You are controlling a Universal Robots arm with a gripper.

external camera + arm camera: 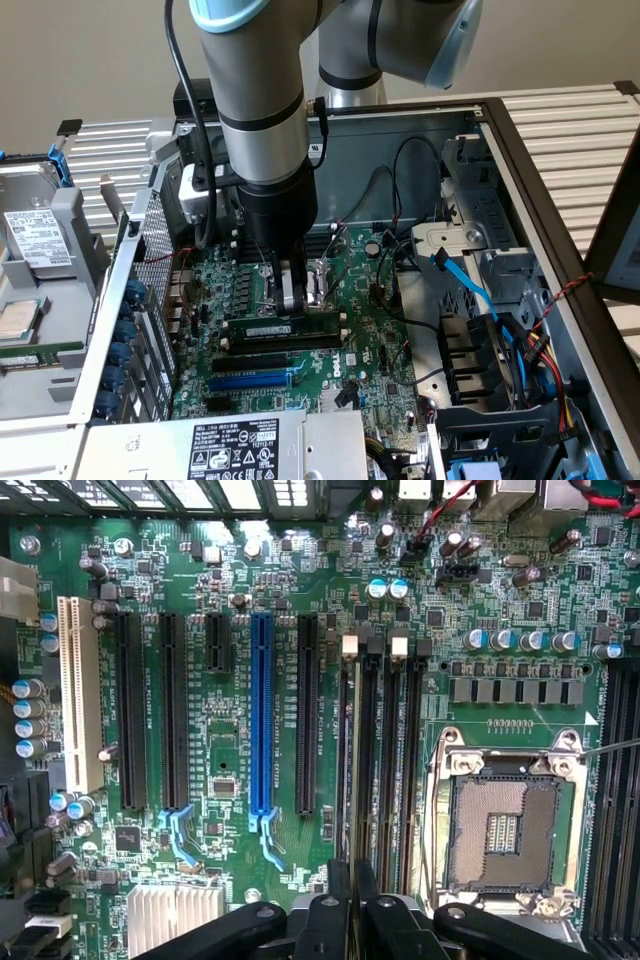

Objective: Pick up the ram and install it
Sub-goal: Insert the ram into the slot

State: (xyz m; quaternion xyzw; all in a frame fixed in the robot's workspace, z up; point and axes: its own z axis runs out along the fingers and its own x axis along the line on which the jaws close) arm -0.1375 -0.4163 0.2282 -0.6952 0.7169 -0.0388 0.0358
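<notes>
Grey metal computer case (420, 130) surrounds the gripper (300, 295) (352, 890), and the green motherboard (370, 330) (225, 700) spreads below it. Directly under the gripper, the ram (290, 327) (352, 780) stands on edge among the black memory slots (388, 770). The gripper is almost closed, pinching the ram's upper edge.

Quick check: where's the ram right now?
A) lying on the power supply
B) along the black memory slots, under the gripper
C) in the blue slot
B: the ram stands lengthwise at the memory slots, directly under the gripper, apart from the blue slot.
</notes>
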